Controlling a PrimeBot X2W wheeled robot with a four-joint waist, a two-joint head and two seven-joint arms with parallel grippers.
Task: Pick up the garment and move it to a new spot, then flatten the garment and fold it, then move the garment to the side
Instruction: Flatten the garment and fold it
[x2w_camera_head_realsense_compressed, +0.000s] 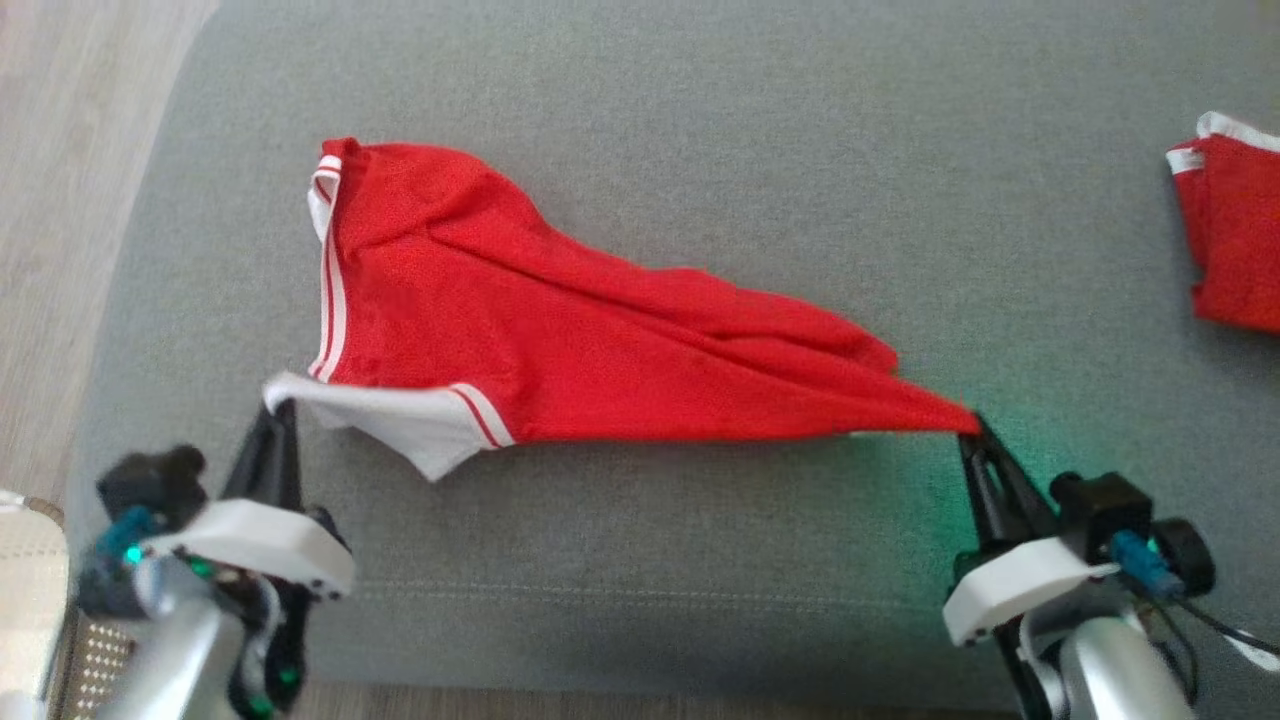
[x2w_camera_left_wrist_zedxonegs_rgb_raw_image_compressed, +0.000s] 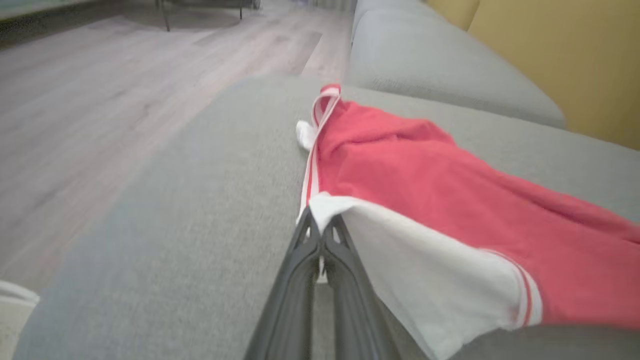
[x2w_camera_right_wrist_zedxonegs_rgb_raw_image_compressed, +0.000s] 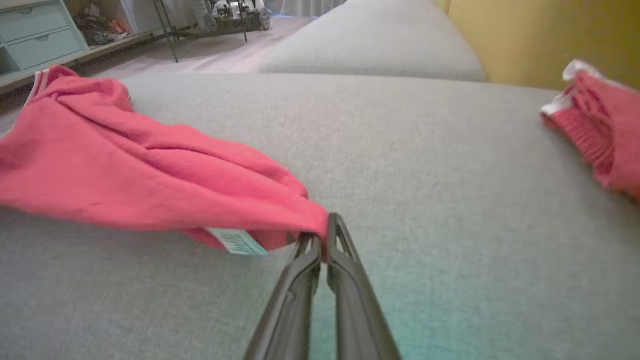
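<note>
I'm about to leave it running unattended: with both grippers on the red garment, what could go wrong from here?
1. The left gripper pinches only a white corner and the right gripper a bunched tip of the garment; a pull might slip either grip.
2. The garment is twisted into creases toward the right gripper, so it may land wrinkled, not flat.
3. A second red garment lies to the right; a move there could snag it.

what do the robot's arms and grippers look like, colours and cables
The left gripper and right gripper match: two long dark tapering fingers with triangular cut-outs near the tips, on a white moulded mount. Behind sit black modules with blue connectors, green lights and silvery forearms. A black cable trails from the right one.
</note>
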